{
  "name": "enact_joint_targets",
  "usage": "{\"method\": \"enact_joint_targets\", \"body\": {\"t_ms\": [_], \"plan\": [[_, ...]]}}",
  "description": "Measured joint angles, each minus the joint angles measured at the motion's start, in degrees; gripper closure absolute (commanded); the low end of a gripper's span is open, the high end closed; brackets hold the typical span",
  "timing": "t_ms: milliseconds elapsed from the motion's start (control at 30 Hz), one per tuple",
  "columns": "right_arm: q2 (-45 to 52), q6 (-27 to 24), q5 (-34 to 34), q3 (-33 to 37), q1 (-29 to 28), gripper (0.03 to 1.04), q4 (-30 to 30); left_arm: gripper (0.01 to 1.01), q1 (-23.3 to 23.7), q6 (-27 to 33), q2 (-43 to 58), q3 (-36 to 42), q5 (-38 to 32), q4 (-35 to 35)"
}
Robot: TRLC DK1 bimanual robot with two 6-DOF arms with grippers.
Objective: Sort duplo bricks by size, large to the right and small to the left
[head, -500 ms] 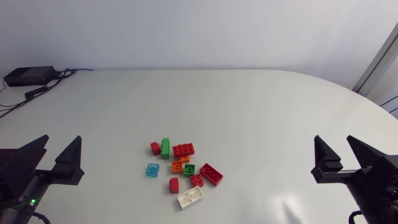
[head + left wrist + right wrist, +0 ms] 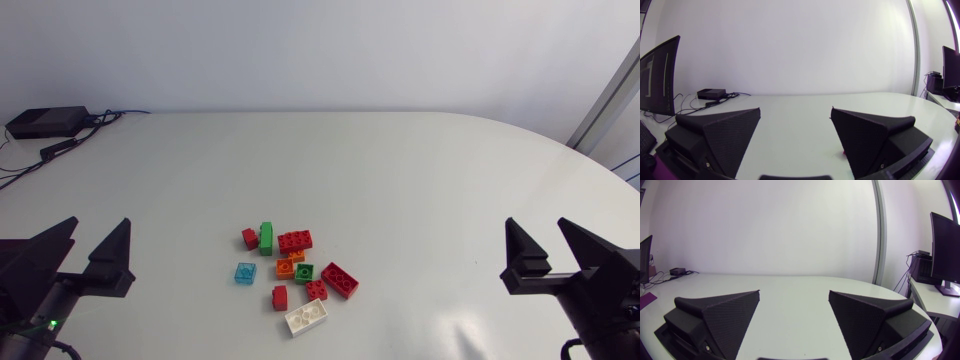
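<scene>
Matte black fingers are standing wide apart on your left gripper (image 2: 97, 240), which is waiting with nothing in it at the near left of the white table (image 2: 400, 170), well apart from the bricks. It is probably parked there so that the overhead camera is getting an unblocked look at the pile. The duplo bricks are lying unsorted in one loose cluster near the table's middle. At the cluster's left, a small blue brick (image 2: 245, 272) is sitting slightly apart, and a small red brick (image 2: 249, 238) is touching a long green brick (image 2: 266, 237). Just beside that, a large red brick (image 2: 295, 241) is lying on the far side of the small orange bricks (image 2: 285, 267) and a small green brick (image 2: 304, 272). A large white brick (image 2: 306, 316) is lying nearest you, and a slanted red brick (image 2: 340, 280) is closing the right side. Your right gripper (image 2: 537, 240) is mirroring the left at the near right, fingers parted and gripping nothing, each arm seemingly posted on the side it is serving. The outlying blue brick is looking like an easy first pick for your left arm.
</scene>
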Motion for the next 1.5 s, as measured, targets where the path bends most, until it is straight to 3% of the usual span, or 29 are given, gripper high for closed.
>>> {"method": "enact_joint_targets", "body": {"t_ms": [400, 600, 867, 1133, 1300, 1500], "plan": [[0.0, 0.0, 0.0, 0.81, 1.42, 0.07, -1.88, 0.046, -0.07, 0.02, -0.09, 1.68, 0.0, -3.82], [3.41, 0.02, -0.02, 6.78, 2.75, 0.07, -5.35, 0.046, -1.18, 0.0, 4.98, 9.64, 0.0, -7.39], [18.12, 0.07, -2.64, 20.81, 3.04, 0.07, -6.08, 0.062, -3.82, 0.0, 24.02, 24.65, 0.0, -12.15], [42.4, 1.92, -3.37, 33.99, 5.03, 0.07, -6.99, 0.103, -8.37, 2.34, 49.29, 41.31, -0.02, -19.61], [55.74, 4.39, -9.14, 38.32, 6.21, 0.07, -11.47, 0.102, -11.54, 6.93, 67.19, 51.41, 1.03, -28.59], [66.75, 4.61, -11.65, 40.46, 12.37, 0.07, -18.67, 0.08, -15.5, 13.62, 78.99, 55.06, 5.14, -30.08]]}}
